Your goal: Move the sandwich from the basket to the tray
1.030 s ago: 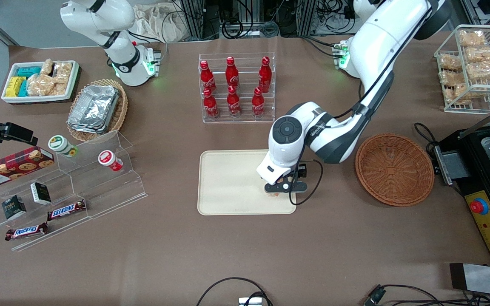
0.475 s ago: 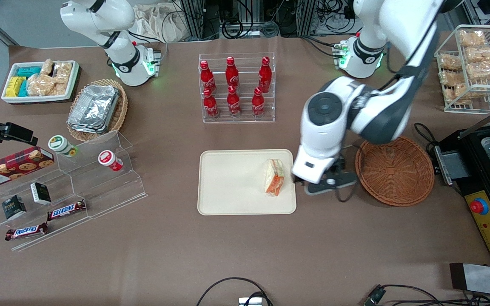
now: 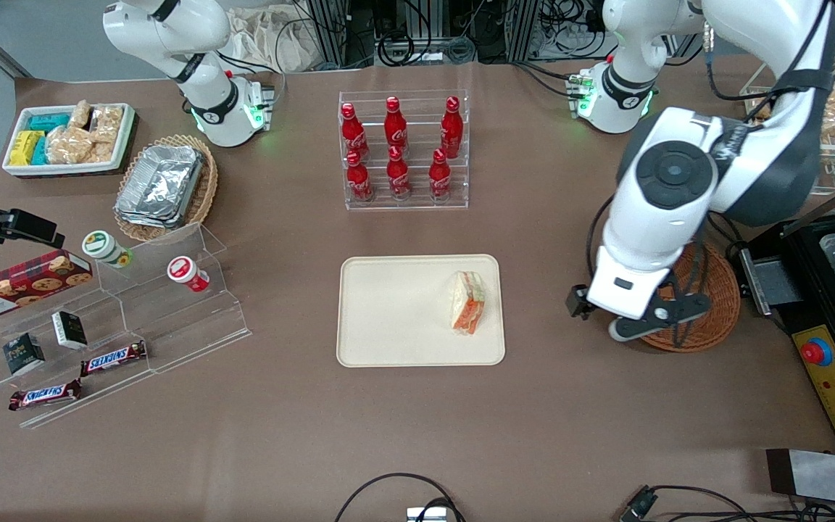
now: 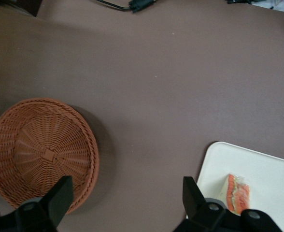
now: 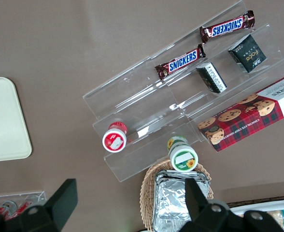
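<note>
Sandwich (image 3: 467,301): one. Triangular wedge of pale bread in clear wrap, with orange and green filling in stripes along the exposed edge. Lying on tray, centre of the front view, at the tray end nearest basket, just inside the rim.

Tray (image 3: 396,312): one. Flat, cream, rectangular with rounded corners. Holding nothing but sandwich.

Basket (image 4: 40,154): one. Round, reddish-brown wicker, nothing inside. On the table toward the working arm's end, apart from tray, partly covered by the arm in the front view.

Gripper (image 4: 125,205): one. Raised over bare table between basket and tray, fingers (image 4: 60,195) spread wide, nothing between them.

Bottles (image 3: 396,148): six, red, upright in two rows of three in a clear rack, upper middle of the front view, farther from the camera than tray.

Snickers bars (image 3: 113,357): two, on a clear stepped stand toward the parked arm's end.

Small dark boxes (image 3: 69,330): two, same stand.

Cups (image 3: 187,273): two, one red-lidded, one green-lidded, same stand.

Cookie box (image 3: 22,284): one, red, beside the cups.

Oval basket (image 3: 204,196): one, holding stacked foil containers.

White box (image 3: 69,168): one, holding snack packets.
</note>
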You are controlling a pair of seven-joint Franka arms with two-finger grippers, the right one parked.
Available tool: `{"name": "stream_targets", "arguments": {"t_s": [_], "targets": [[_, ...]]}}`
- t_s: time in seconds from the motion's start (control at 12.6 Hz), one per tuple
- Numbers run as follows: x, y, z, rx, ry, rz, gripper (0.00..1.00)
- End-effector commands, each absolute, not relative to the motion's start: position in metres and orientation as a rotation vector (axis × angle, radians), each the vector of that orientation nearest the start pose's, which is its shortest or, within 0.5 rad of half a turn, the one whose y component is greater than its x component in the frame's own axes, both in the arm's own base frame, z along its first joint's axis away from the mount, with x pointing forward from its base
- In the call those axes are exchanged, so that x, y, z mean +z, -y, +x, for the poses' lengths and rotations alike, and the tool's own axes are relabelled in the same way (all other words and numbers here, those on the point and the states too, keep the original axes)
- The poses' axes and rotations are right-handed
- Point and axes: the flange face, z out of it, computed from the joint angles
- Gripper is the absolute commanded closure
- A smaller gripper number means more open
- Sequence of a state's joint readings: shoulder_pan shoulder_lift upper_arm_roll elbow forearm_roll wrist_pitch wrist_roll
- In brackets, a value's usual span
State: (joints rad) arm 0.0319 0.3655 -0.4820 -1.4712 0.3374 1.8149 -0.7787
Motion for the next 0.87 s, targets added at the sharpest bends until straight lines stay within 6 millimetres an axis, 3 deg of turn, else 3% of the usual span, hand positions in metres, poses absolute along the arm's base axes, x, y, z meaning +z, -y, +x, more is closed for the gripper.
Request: {"name": "stream_targets", "arguments": {"t_s": [0.0, 0.24, 0.4, 0.48, 0.79], "targets": [[0.512, 0.192, 0.631, -0.141, 0.404, -3.025, 0.0], [0.517, 0.169, 0.634, -0.121, 0.393, -3.028, 0.0], [0.519, 0.165, 0.634, -0.116, 0.326, -3.029, 0.0], [0.521, 0.148, 0.636, -0.102, 0.321, -3.021, 0.0], [0.532, 0.115, 0.635, -0.093, 0.234, -3.003, 0.0]]}}
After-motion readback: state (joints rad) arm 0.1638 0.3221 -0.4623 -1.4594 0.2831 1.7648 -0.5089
